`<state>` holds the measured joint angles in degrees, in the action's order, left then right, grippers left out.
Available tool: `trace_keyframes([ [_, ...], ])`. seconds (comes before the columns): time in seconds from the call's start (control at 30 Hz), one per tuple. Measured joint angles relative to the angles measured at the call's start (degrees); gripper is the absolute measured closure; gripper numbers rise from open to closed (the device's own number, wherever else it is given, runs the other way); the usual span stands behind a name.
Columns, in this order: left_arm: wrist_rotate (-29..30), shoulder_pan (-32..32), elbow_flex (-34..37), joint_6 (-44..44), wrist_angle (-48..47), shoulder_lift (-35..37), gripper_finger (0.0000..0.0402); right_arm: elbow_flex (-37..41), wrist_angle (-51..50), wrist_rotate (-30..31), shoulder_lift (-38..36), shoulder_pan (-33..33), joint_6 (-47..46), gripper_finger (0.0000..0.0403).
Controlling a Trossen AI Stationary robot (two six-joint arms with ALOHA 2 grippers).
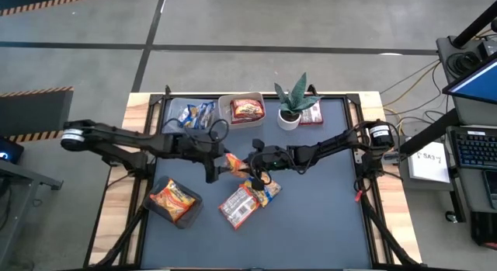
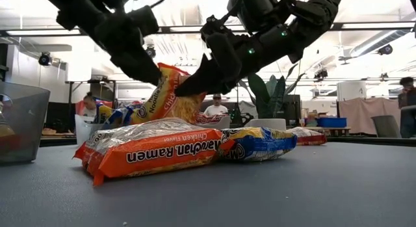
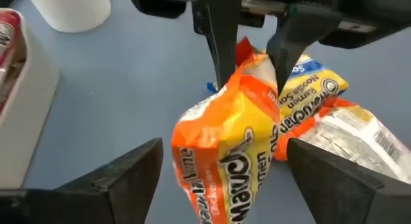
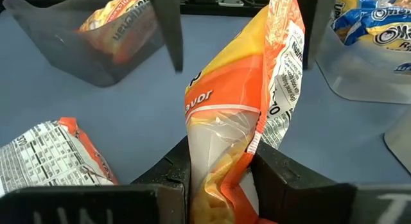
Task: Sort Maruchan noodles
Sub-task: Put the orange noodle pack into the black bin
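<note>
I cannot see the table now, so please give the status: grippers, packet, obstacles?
Left gripper open around orange packet. Right gripper shut on that packet, holding it above the table. Two more packets lie just below.

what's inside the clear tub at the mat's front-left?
One orange-yellow crinkly noodle packet lies in the clear plastic tub. Whether anything lies beneath that packet is hidden.
</note>
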<state>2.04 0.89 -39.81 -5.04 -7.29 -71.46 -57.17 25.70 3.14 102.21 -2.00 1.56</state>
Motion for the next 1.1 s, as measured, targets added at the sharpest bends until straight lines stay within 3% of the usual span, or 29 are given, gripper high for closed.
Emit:
trace_keyframes([
  [0.4, -3.6, -0.1, 0.1, 1.5, 8.6, -7.6, 0.0103, 0.0, -0.7, -0.1, 0.0, 0.0, 0.1, 0.0312],
  [0.57, -3.5, 0.0, 0.1, 1.5, 8.7, -7.4, 0.0163, 0.0, -1.1, -0.1, 0.0, 0.0, 0.8, 0.0305],
  [0.83, -3.1, -0.1, 0.1, 0.9, 8.2, -7.4, 0.0285, 0.0, -1.1, -0.1, 0.1, 0.0, 0.3, 0.0259],
  [0.97, -3.0, -0.1, 0.1, 0.1, 8.3, -7.4, 0.0315, 0.0, -1.3, -0.2, -0.1, 0.0, -0.5, 0.0224],
  [1.1, -3.0, 0.0, 0.1, -0.6, 8.4, -7.3, 0.0321, 0.0, -2.9, -0.2, -1.8, 0.0, -0.5, 0.0183],
])
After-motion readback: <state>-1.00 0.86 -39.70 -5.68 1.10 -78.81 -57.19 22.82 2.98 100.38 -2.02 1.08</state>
